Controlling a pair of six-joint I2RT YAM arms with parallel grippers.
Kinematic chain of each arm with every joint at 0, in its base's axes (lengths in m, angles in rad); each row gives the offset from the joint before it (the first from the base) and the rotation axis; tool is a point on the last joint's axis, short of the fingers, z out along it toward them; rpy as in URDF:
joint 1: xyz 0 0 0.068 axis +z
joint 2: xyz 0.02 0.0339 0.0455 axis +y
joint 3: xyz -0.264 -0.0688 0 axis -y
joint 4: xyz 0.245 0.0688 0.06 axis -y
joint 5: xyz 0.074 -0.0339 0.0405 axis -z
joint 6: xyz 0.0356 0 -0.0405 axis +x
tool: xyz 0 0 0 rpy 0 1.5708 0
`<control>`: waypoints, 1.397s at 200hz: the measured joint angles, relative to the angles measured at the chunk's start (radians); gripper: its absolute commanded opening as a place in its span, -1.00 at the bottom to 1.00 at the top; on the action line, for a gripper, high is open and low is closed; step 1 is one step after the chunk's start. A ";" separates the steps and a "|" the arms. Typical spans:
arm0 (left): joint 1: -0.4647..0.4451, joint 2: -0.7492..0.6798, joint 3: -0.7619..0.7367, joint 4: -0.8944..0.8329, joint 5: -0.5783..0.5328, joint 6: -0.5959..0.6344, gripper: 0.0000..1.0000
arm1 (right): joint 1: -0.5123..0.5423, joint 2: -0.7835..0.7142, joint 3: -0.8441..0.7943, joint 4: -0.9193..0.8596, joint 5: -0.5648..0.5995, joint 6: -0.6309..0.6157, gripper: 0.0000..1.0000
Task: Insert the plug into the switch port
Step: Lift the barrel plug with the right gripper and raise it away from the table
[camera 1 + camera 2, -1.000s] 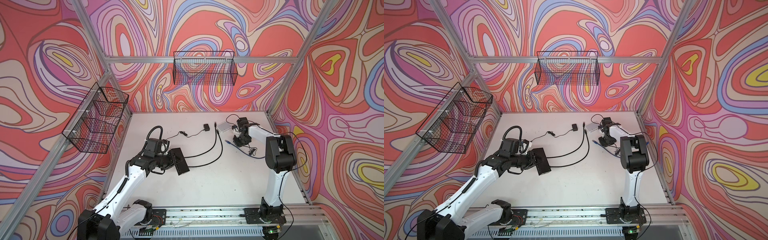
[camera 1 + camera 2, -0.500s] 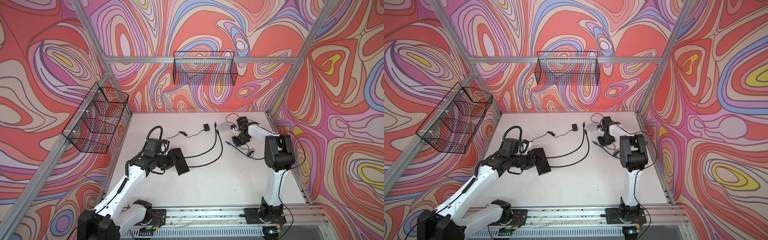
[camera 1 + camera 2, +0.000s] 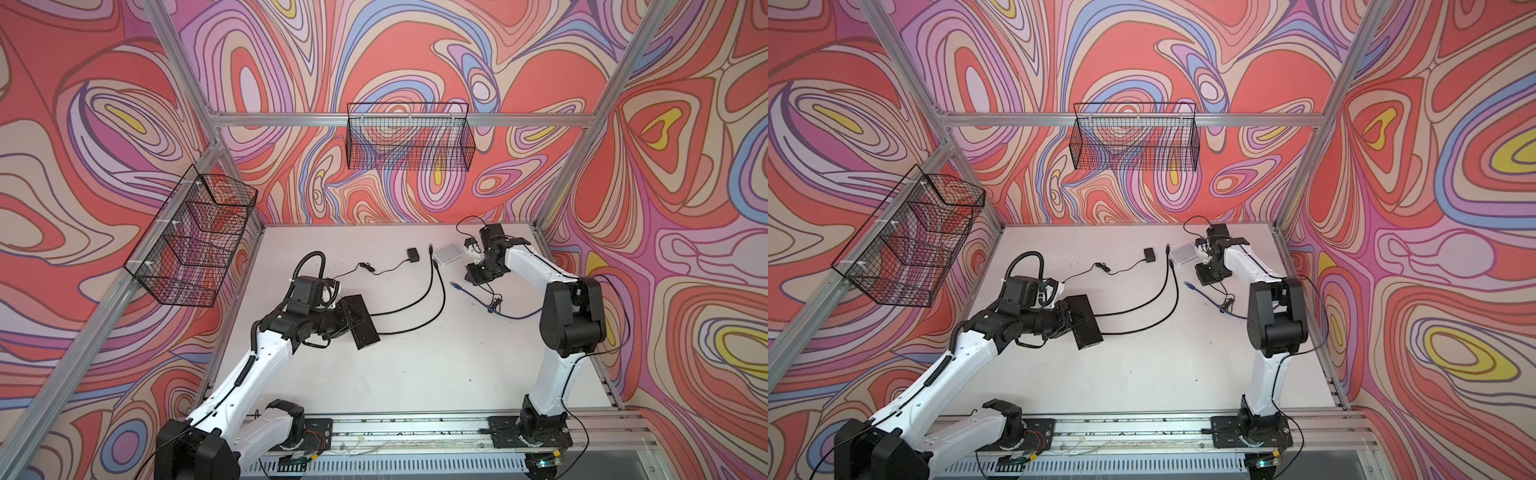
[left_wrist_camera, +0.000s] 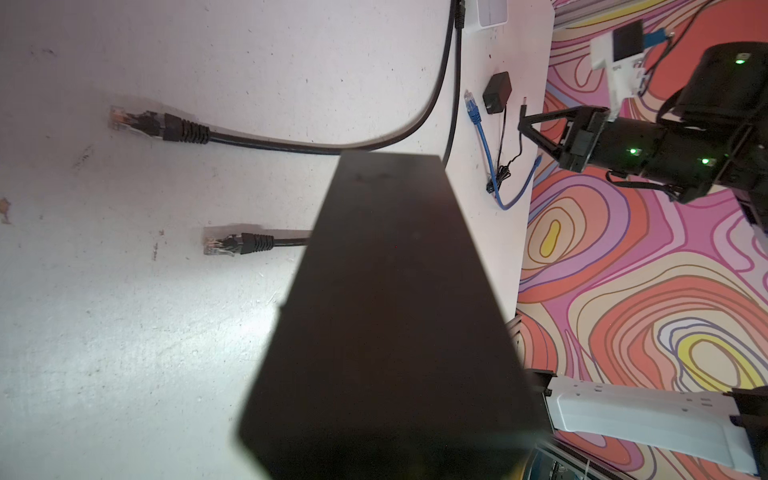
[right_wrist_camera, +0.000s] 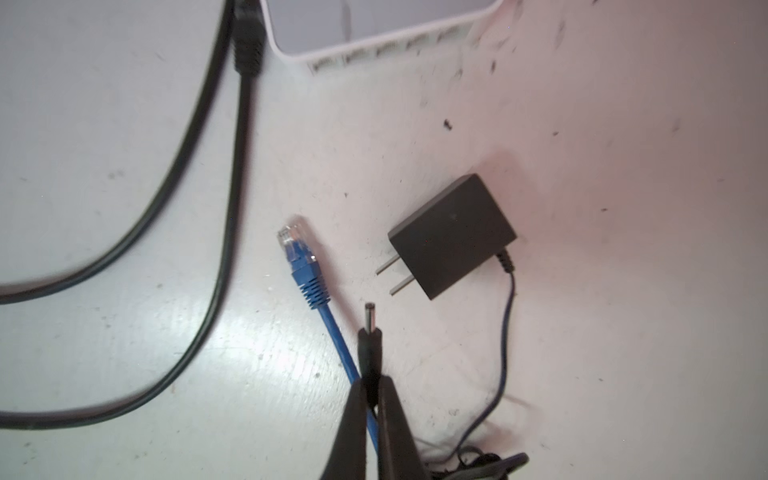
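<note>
Right wrist view: right gripper (image 5: 372,387) pinched shut on the plug (image 5: 369,347), near the white flat unit; best lined up squarely before pushing in. Left gripper (image 3: 344,318) clamps a black box (image 3: 365,328).

The switch (image 3: 365,328) is sitting in the left tool (image 3: 349,318) at the left of the worktop (image 3: 415,374), two cables (image 4: 270,144) running from beside it back to a flat unit (image 3: 449,253) at the rear. To their right, the right tool (image 5: 372,388) is holding a barrel plug (image 5: 370,345) just beside a network plug (image 5: 300,249), a wall adapter (image 5: 451,235) lying nearby.
</note>
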 measured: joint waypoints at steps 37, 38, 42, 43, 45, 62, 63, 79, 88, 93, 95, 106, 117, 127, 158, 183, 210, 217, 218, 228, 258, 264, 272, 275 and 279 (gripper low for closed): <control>0.000 0.003 0.000 0.027 0.011 -0.022 -0.73 | 0.002 -0.187 -0.022 0.045 -0.043 0.035 -1.00; 0.000 0.003 0.000 0.028 0.012 -0.023 -0.74 | 0.002 -0.191 -0.023 0.046 -0.045 0.037 -1.00; 0.000 0.003 0.000 0.030 0.013 -0.024 -0.74 | 0.003 -0.204 -0.025 0.051 -0.048 0.041 -1.00; 0.000 0.003 0.000 0.031 0.013 -0.024 -0.73 | 0.003 -0.213 -0.027 0.054 -0.050 0.043 -1.00; 0.000 0.003 0.000 0.032 0.014 -0.026 -0.73 | 0.004 -0.219 -0.027 0.056 -0.052 0.045 -1.00; 0.000 0.003 0.000 0.040 0.020 -0.035 -0.73 | 0.011 -0.271 -0.041 0.077 -0.077 0.074 -1.00; 0.000 0.003 0.000 0.040 0.021 -0.035 -0.73 | 0.011 -0.275 -0.043 0.079 -0.079 0.077 -1.00; 0.000 0.001 0.000 0.046 0.024 -0.044 -0.73 | 0.021 -0.321 -0.062 0.093 -0.103 0.113 -1.00; 0.000 -0.003 0.000 0.050 0.024 -0.050 -0.74 | 0.027 -0.344 -0.069 0.098 -0.112 0.133 -1.00; 0.000 -0.006 0.000 0.051 0.024 -0.053 -0.74 | 0.031 -0.359 -0.071 0.099 -0.117 0.147 -1.00; 0.000 -0.007 0.000 0.051 0.024 -0.054 -0.73 | 0.032 -0.362 -0.071 0.100 -0.118 0.148 -1.00; 0.000 -0.018 0.000 0.055 0.024 -0.058 -0.73 | 0.036 -0.391 -0.071 0.107 -0.124 0.174 -1.00; 0.000 -0.029 0.000 0.057 0.026 -0.062 -0.72 | 0.040 -0.420 -0.068 0.113 -0.131 0.200 -1.00; 0.000 -0.041 0.000 0.058 0.027 -0.064 -0.73 | 0.040 -0.440 -0.058 0.112 -0.137 0.223 -1.00; 0.000 -0.065 -0.010 0.068 0.028 -0.065 -0.73 | 0.040 -0.454 0.001 0.116 -0.158 0.267 -1.00; 0.000 -0.066 -0.039 0.077 0.030 -0.065 -0.73 | 0.043 -0.440 0.064 0.105 -0.174 0.280 -1.00; 0.000 -0.068 -0.077 0.083 0.030 -0.067 -0.72 | 0.044 -0.425 0.141 0.101 -0.194 0.283 -1.00; 0.000 -0.069 -0.085 0.083 0.030 -0.067 -0.73 | 0.045 -0.423 0.160 0.098 -0.200 0.284 -1.00; 0.000 -0.069 -0.086 0.083 0.030 -0.067 -0.72 | 0.045 -0.423 0.162 0.098 -0.201 0.284 -1.00; 0.000 -0.071 -0.094 0.085 0.030 -0.067 -0.73 | 0.047 -0.419 0.196 0.092 -0.209 0.284 -1.00; 0.000 -0.069 -0.108 0.106 0.031 -0.066 -0.74 | 0.053 -0.409 0.275 0.085 -0.226 0.284 -1.00; 0.000 -0.066 -0.112 0.113 0.031 -0.066 -0.74 | 0.053 -0.406 0.286 0.084 -0.228 0.284 -1.00; 0.000 -0.062 -0.117 0.119 0.031 -0.067 -0.74 | 0.053 -0.403 0.299 0.082 -0.230 0.284 -1.00; 0.000 -0.060 -0.119 0.122 0.031 -0.066 -0.74 | 0.053 -0.402 0.303 0.082 -0.231 0.284 -1.00; 0.000 -0.058 -0.122 0.126 0.031 -0.066 -0.74 | 0.053 -0.400 0.308 0.081 -0.232 0.284 -1.00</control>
